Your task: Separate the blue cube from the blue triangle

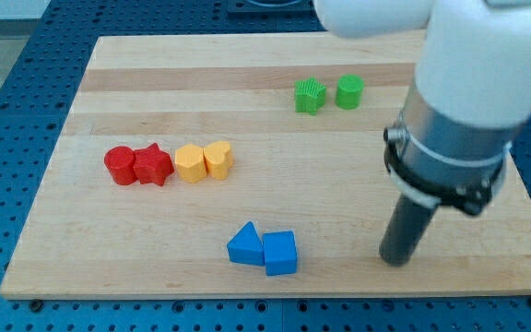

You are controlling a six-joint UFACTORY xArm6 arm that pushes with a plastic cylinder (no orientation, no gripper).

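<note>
1. Two red blocks: a red cylinder [118, 165] touching a red star [153, 165], board's nine o'clock.
2. Two yellow blocks: a yellow hexagon [190, 162] touching a yellow heart [218, 158].
3. Two blue blocks: the blue triangle [244, 244] touches the blue cube [280, 253], six o'clock.
4. Two green blocks: a green star [310, 95] beside a green cylinder [349, 91], one o'clock.
5. One rod, no pincer, holding nothing; its tip [395, 261] stands apart at the cube's three o'clock.
</note>
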